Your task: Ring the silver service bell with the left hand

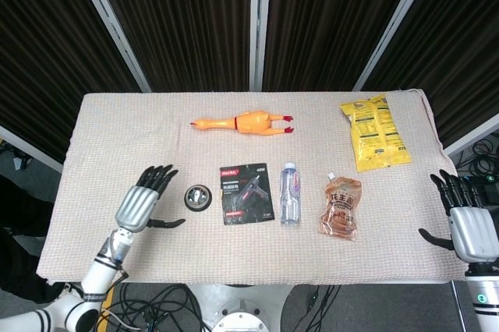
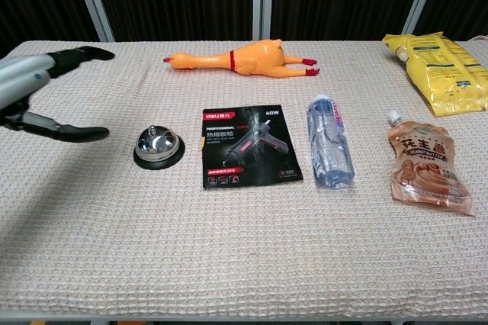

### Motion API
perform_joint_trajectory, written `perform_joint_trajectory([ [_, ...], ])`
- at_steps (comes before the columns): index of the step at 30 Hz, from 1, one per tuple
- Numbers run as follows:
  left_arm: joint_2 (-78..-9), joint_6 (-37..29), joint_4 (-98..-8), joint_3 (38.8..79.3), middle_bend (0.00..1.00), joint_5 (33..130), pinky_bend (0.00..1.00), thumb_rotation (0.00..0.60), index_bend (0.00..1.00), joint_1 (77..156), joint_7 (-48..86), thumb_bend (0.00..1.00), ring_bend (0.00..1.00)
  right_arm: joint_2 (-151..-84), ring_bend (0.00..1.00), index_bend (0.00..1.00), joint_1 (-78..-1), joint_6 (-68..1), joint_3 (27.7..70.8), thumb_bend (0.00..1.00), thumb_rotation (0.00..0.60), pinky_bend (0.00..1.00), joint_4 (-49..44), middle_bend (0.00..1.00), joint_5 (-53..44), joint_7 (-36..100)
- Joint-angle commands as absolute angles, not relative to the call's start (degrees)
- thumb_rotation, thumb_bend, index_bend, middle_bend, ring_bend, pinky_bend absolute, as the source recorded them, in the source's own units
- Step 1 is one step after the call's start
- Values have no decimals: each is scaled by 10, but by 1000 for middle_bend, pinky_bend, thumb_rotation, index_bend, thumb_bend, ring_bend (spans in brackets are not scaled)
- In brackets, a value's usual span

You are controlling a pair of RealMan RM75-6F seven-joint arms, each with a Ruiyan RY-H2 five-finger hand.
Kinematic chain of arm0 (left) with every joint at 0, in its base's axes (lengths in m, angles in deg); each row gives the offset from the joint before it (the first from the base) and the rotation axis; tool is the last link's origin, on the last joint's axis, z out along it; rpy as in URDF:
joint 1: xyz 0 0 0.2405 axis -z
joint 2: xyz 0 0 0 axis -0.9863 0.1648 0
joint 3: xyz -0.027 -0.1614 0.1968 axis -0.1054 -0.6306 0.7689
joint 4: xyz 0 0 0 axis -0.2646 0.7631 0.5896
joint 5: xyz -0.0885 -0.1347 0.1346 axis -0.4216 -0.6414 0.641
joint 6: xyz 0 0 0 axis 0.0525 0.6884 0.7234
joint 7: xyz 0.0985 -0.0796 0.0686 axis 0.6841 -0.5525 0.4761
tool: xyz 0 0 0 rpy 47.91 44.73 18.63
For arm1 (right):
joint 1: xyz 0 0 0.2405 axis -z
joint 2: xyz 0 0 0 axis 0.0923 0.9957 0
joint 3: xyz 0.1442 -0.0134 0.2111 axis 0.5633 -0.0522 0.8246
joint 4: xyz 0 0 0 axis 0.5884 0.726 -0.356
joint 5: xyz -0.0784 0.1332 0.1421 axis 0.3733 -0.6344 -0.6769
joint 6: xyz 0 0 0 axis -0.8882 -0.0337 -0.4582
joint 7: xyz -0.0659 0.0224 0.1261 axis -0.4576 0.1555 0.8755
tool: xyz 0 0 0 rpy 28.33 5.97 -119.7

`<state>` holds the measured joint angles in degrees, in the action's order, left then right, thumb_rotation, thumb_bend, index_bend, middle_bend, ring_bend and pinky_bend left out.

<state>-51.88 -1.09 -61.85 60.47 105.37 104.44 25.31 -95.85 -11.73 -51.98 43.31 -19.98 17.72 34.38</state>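
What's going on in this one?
The left hand is open with fingers spread, just left of the silver service bell and not touching it, so the bell has not yet been pressed. The right hand is open at the table's right edge, holding nothing. Beside the bell lie a glue gun package, a water bottle and a brown spout pouch; a rubber chicken and a yellow snack bag lie further back.

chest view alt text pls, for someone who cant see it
The robot's open left hand hovers just left of a silver bell on a cloth-covered table, not touching it. Rightward lie a glue gun package, water bottle and brown pouch; a rubber chicken lies behind.
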Motion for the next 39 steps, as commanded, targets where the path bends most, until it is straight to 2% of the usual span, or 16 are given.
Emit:
perform_joint_trajectory([
  [1, -561, -45, -583, 592, 0, 1044, 0, 261, 35, 1079, 249, 0, 0, -958, 0, 0, -116, -521, 433, 0, 600, 0, -198, 0, 176, 348],
  [13, -667, -88, -454, 582, 0, 1016, 0, 262, 34, 1128, 182, 0, 0, -962, 0, 0, -114, -526, 436, 0, 600, 0, -182, 0, 176, 369],
  [25, -718, -74, -361, 618, 0, 1025, 0, 258, 34, 1118, 152, 0, 0, -969, 0, 0, -116, -517, 435, 0, 600, 0, -173, 0, 171, 369],
  [30, -732, -93, -337, 629, 0, 1020, 0, 254, 35, 1117, 148, 0, 0, -968, 0, 0, -116, -518, 436, 0, 600, 0, -172, 0, 169, 371],
  [39, -725, -53, -351, 620, 0, 1037, 0, 251, 35, 1121, 144, 0, 0, -967, 0, 0, -113, -520, 437, 0, 600, 0, -169, 0, 169, 379],
])
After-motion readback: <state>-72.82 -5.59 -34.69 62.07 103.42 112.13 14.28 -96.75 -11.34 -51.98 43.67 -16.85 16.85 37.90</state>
